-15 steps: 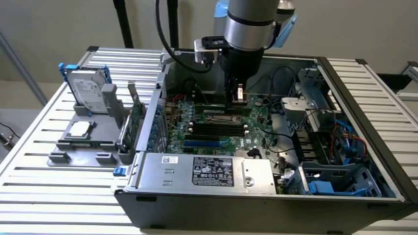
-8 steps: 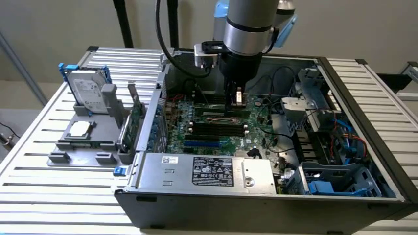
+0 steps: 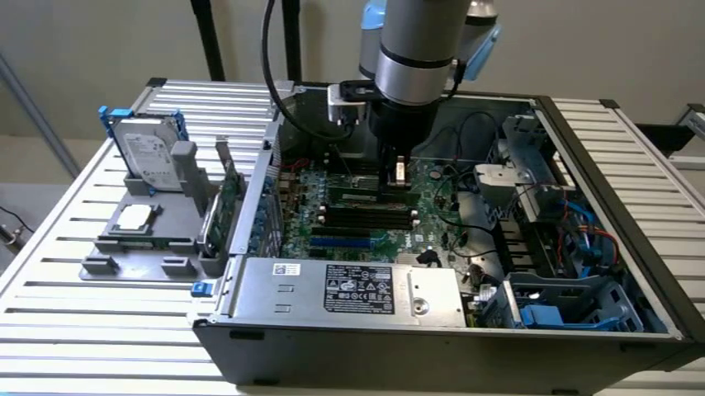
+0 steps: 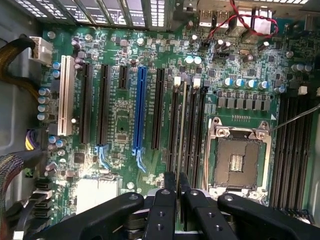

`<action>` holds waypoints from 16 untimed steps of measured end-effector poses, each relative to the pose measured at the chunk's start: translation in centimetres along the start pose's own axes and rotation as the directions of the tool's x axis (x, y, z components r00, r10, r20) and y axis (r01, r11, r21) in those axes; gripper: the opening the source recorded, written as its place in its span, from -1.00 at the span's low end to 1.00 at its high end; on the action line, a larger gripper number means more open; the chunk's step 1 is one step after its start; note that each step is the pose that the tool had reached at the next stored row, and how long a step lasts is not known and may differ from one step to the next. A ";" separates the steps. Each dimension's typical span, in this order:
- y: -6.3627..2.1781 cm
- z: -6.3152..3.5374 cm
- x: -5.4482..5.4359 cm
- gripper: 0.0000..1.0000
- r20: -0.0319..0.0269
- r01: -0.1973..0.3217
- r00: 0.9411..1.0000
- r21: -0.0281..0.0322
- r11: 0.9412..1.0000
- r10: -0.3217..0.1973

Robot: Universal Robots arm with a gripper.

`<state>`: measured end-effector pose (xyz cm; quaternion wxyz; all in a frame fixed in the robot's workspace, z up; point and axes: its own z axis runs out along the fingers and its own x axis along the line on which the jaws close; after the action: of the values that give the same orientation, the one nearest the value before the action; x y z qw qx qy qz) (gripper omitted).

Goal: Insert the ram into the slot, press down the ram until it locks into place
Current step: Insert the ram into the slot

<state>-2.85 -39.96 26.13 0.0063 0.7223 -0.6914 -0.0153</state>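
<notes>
Gripper (image 4: pixel 177 184) pointing straight down — closed on ram, over slot (image 4: pixel 182 89)

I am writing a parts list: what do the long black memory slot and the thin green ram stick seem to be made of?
The long black memory slot: probably moulded matte plastic, evenly dull black without glints. The thin green ram stick: likely coated circuit board, though seen edge-on.

Case wall (image 3: pixel 267 177) and cables (image 3: pixel 498 243) flank the hand (image 3: pixel 395 177).
</notes>
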 end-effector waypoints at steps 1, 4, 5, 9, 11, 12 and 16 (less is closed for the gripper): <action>-0.01 0.18 0.0 -0.73 0.000 -0.002 1.000 0.000 1.000 0.002; 0.04 0.74 -0.1 -0.73 0.000 -0.008 1.000 0.002 1.000 0.008; 0.16 0.93 -0.1 -0.73 0.000 -0.009 1.000 0.003 1.000 0.009; 0.87 1.56 -0.3 -0.73 0.000 -0.010 1.000 0.018 1.000 0.010; 0.95 1.66 -0.4 -0.73 -0.002 -0.010 1.000 0.037 0.999 0.010; 0.97 1.70 -0.5 -0.73 -0.002 -0.010 1.000 0.048 0.999 0.010; 0.99 2.10 -0.5 -0.73 -0.005 -0.009 1.000 0.071 0.997 0.010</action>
<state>-3.92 -39.46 24.06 -0.0173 0.7188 -0.6949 0.0114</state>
